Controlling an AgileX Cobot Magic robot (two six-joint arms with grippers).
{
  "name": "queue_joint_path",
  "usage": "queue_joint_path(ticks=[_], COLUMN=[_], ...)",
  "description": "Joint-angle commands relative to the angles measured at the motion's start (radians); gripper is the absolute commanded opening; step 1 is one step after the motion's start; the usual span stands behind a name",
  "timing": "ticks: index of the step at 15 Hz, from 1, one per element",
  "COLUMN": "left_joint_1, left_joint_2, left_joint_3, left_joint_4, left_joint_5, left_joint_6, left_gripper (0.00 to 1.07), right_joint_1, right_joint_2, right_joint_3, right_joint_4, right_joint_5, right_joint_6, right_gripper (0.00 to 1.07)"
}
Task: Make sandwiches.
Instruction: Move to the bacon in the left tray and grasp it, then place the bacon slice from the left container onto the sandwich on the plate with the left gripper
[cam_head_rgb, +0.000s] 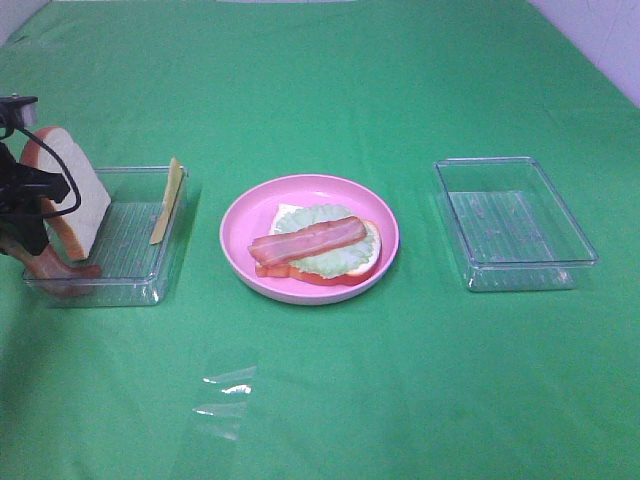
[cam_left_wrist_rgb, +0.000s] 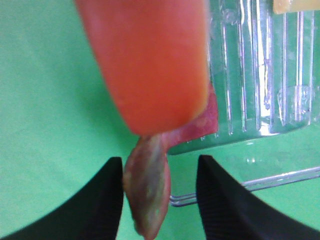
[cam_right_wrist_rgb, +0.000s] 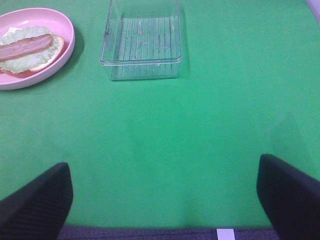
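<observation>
The partly stacked sandwich (cam_head_rgb: 318, 247) lies on the pink plate (cam_head_rgb: 240, 215): a bread slice, lettuce and one bacon strip on top. It also shows in the right wrist view (cam_right_wrist_rgb: 30, 50). A second bread slice (cam_head_rgb: 78, 195) leans upright in the left clear tray (cam_head_rgb: 140, 250), and a cheese slice (cam_head_rgb: 167, 200) leans on that tray's right wall. My left gripper (cam_head_rgb: 35, 255) is at the tray's left front corner. In the left wrist view its fingers (cam_left_wrist_rgb: 95, 200) are closing around a bacon strip (cam_left_wrist_rgb: 147, 200) below the bread's crust (cam_left_wrist_rgb: 150, 65). My right gripper (cam_right_wrist_rgb: 165, 200) is open and empty.
An empty clear tray (cam_head_rgb: 515, 225) stands right of the plate and also shows in the right wrist view (cam_right_wrist_rgb: 142, 45). A crumpled clear film (cam_head_rgb: 228, 395) lies on the green cloth in front of the plate.
</observation>
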Motion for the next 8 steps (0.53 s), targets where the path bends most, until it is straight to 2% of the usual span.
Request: queue_joint_path(ticks=[1,2,8], left_joint_1=[-0.006,-0.006,-0.006], left_joint_2=[0.000,-0.002,-0.006], left_joint_3=[-0.003,-0.003,-0.003], left_joint_4=[-0.007,-0.007,-0.005], left_joint_5=[-0.003,-0.003,0.063], left_joint_6=[-0.007,-0.004,0.016], left_gripper=[0.04,0.00,0.00], right_joint_1=[0.000,0.000,0.000], right_joint_2=[-0.032,-0.032,-0.032], right_joint_3=[0.001,0.001,0.001], right_joint_4=[-0.001,-0.001,-0.001], right_joint_5=[-0.002,-0.002,-0.002], right_joint_6=[0.004,0.004,0.004], right_gripper=[0.96,0.96,0.96])
